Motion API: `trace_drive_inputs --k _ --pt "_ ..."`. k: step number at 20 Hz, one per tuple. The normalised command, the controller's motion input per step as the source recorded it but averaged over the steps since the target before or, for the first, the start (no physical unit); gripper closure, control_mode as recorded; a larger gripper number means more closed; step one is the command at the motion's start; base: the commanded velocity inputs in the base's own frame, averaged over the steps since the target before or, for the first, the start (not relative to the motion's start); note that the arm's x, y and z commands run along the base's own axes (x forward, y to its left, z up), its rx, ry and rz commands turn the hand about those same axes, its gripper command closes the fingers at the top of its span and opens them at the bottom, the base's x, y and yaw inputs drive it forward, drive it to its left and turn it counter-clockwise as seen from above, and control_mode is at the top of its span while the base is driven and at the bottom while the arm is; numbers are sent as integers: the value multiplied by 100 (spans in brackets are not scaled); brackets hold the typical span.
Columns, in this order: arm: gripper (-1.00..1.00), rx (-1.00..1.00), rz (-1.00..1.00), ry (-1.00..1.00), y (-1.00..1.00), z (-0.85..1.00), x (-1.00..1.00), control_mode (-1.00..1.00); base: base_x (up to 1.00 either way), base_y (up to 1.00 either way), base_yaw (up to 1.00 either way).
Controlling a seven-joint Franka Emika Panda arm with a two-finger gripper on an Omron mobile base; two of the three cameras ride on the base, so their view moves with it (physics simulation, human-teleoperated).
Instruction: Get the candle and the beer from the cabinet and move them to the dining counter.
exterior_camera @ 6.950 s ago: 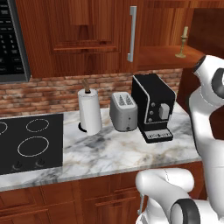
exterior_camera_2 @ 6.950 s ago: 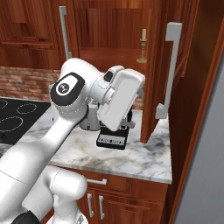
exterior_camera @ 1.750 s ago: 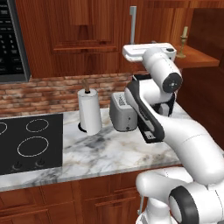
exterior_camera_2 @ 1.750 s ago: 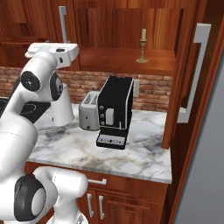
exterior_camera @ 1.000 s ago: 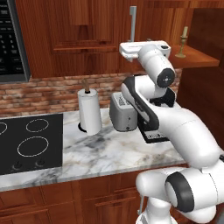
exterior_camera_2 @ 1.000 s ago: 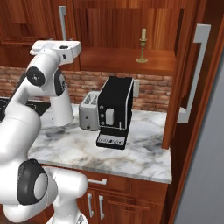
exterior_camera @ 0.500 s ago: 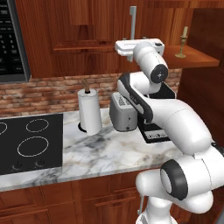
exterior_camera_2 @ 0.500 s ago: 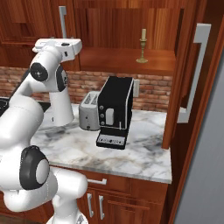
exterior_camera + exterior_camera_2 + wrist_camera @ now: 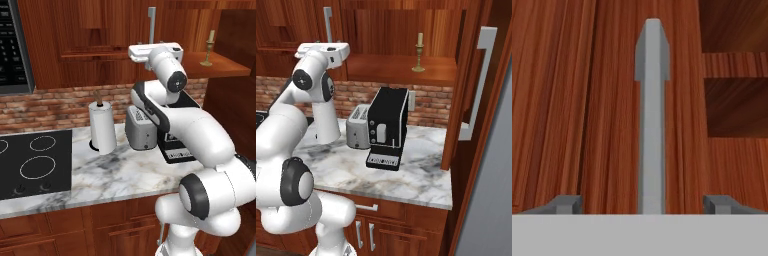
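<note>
End effector (image 9: 646,205) fingers are standing wide astride the closed cabinet door's silver handle (image 9: 652,115), a stiff, slippery bar best pinched mid-length, while the light, tippy candle (image 9: 418,52) is standing near the shelf's (image 9: 401,67) right edge.

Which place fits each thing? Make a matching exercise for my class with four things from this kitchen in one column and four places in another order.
Things:
1. candle
2. paper towel roll
3. toaster
4. gripper

Places:
A. left of the black coffee machine
B. open, either side of a silver cabinet handle
C. on the open cabinet's shelf
D. between the stove and the toaster

Pairs: 1-C, 2-D, 3-A, 4-B
</note>
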Motion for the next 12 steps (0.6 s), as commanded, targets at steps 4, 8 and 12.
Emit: trace_drive_inputs --k 4,8,12 --pt "100 0 0 0 7 0 30 -100 0 0 0" --pt "100 0 0 0 10 -1 30 -100 0 0 0" --pt "100 0 0 0 4 0 15 -100 0 0 0"
